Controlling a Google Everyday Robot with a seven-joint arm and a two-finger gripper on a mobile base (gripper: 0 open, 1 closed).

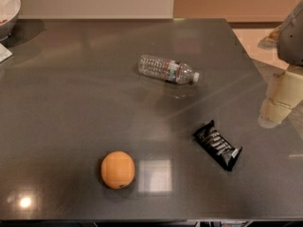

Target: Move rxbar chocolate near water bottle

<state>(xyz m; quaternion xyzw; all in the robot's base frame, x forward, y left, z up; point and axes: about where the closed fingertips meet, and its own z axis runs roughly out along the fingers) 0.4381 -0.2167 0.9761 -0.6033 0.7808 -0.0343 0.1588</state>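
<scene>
The rxbar chocolate [217,144] lies flat on the dark grey table [71,117] at the front right, a black wrapper with white lettering, set diagonally. The water bottle [168,70] lies on its side in the middle of the far half, its white cap pointing right. My gripper [275,105] hangs at the right edge of the view, over the table's right side. It is above and to the right of the bar, apart from it, and holds nothing that I can see.
An orange [117,170] sits at the front, left of the bar. A white bowl [7,11] stands at the far left corner. The table's right edge runs behind my gripper, with floor beyond it.
</scene>
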